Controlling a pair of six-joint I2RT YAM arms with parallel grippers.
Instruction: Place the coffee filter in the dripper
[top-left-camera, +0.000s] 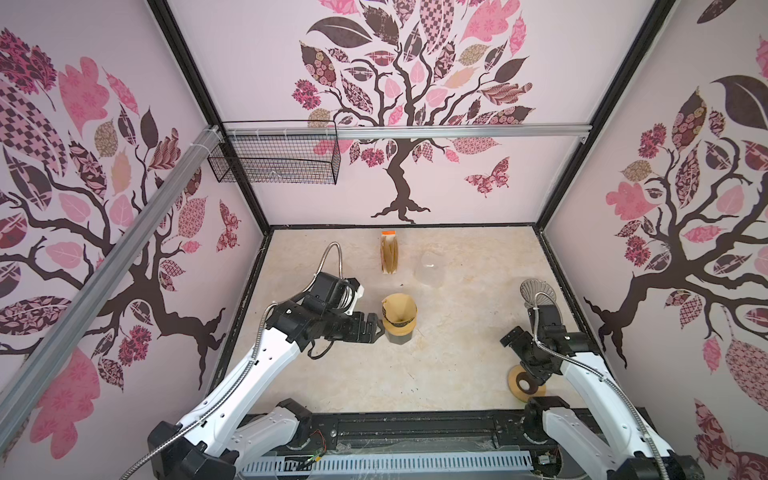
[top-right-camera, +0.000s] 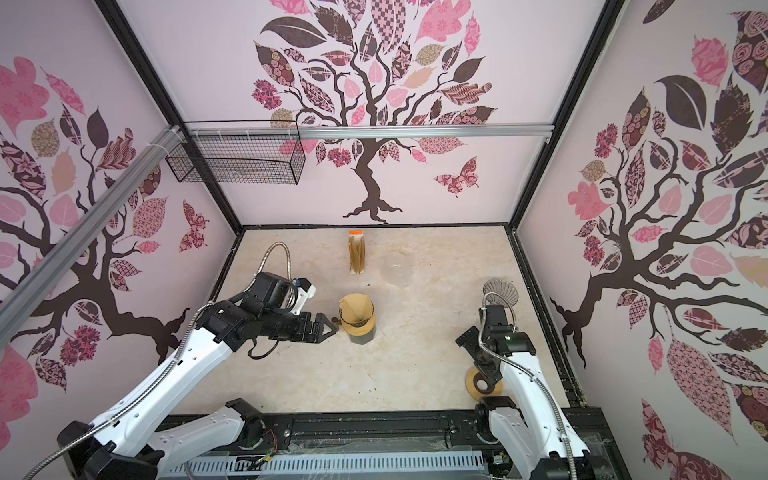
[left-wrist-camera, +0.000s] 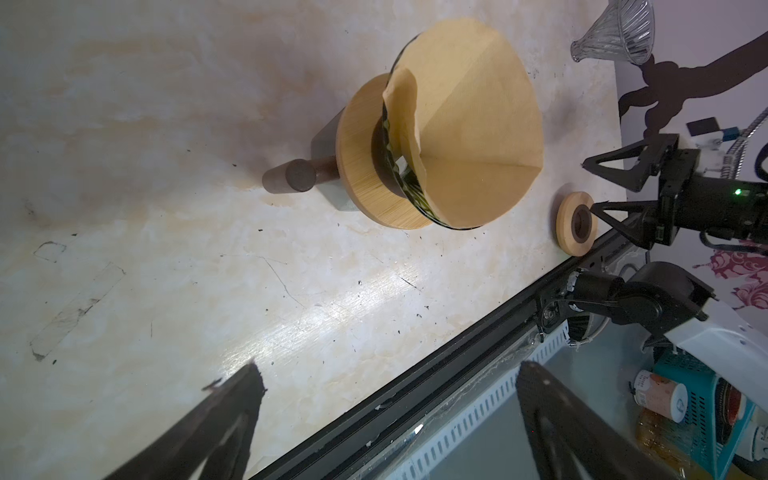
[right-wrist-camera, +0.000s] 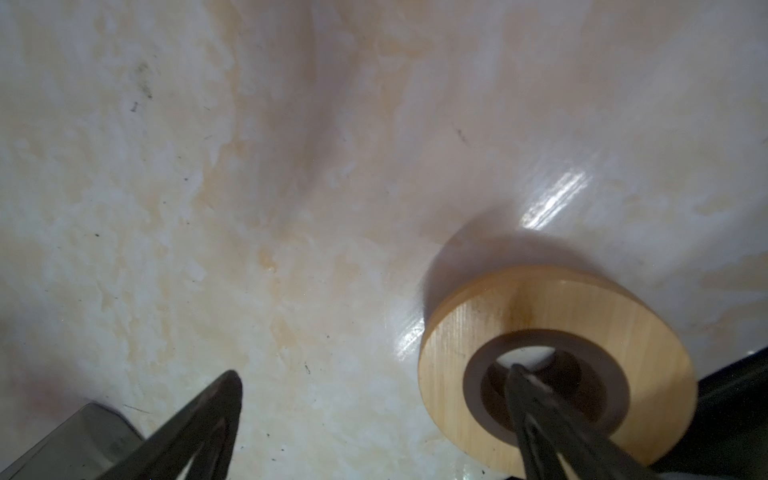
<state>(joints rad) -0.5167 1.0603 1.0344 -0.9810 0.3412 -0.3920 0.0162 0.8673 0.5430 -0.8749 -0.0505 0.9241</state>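
Left pincer (top-left-camera: 377, 327) stands with its jaws wide apart and nothing between them, level with the dripper (left-wrist-camera: 361, 162) and just to its left in both top views, a little short of it. Right pincer (left-wrist-camera: 588, 185) is spread as well and grips nothing. It points down at the front right of the worktop (top-left-camera: 457, 357), and in the right wrist view one fingertip (right-wrist-camera: 530, 411) lies over the hole of a wooden ring (right-wrist-camera: 478, 332); whether they touch is not clear.

Pale walls (top-left-camera: 478, 199) printed with a brown tree, pink leaves and butterflies close the cell on three sides. The cream, marbled worktop carries everything. A black wire basket (top-left-camera: 274, 160) hangs from the aluminium rail at the back left.

Near the middle the dripper sits on a dark grey vessel (top-left-camera: 400, 338). It has a pale wooden collar, a dark cone with a green-yellow patterned band, and a dark wooden handle (left-wrist-camera: 291, 180) on the left arm's side. The coffee filter (top-left-camera: 400, 308), brown paper, is inside the dripper, opened into a cone that rises above its rim, with one edge curled inward.

Behind it an upright stack of brown filters (top-left-camera: 390, 255) stands in a holder with an orange tab (top-left-camera: 388, 234); any print there is too small to read. Just right of that stack is a clear vessel (top-left-camera: 430, 269), hard to make out. A ribbed glass dripper (top-left-camera: 536, 291) is by the right wall. The wooden ring, dark inside, lies flat at the front right edge.
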